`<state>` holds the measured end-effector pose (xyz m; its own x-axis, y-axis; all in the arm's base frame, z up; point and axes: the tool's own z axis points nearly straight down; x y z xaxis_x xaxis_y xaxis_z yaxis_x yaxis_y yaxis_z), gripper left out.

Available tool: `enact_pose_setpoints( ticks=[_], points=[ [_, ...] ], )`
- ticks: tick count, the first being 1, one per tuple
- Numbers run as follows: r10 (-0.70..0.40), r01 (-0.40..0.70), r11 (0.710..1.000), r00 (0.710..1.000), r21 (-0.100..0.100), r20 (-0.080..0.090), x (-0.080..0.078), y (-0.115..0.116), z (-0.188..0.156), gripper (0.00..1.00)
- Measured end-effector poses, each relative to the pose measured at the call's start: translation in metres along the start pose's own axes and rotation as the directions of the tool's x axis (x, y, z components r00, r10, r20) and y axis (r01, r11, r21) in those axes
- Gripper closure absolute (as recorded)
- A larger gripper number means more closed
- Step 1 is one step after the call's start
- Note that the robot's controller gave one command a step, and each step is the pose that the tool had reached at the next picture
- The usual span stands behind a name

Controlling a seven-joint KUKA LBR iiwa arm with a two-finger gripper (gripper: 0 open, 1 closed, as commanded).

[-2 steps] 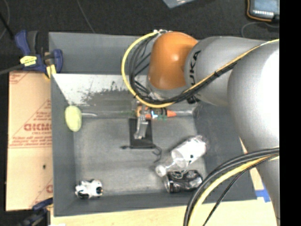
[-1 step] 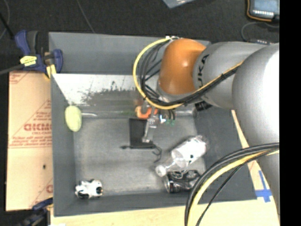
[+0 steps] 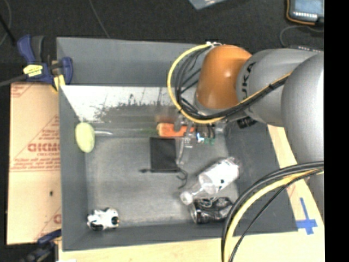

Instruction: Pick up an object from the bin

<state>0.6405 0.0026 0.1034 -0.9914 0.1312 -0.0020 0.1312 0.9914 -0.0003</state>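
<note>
Arm (image 3: 283, 86) marked KUKA hangs gripper (image 3: 183, 149) over black square (image 3: 162, 154)'s edge.

Single cam, mounted above the bin (image 3: 68, 173), aimed down & a bit off vertical: the far wall's inner face spreads wide along the top edge, while the near rim is just a thin strip at the bottom. Fairly close in, w/ the bin taking most of the frame, both left corners in plain sight. Arm (image 3: 283, 91) reaches in from the right, its bulk covering the far-right corner.
</note>
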Motion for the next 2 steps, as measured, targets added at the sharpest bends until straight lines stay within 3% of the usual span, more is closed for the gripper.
enact_pose_setpoints(
  ticks=[2],
  points=[
    [-0.215,0.215,0.977,0.976,0.000,0.010,0.003,0.026,0.021,0.00]
  ],
)
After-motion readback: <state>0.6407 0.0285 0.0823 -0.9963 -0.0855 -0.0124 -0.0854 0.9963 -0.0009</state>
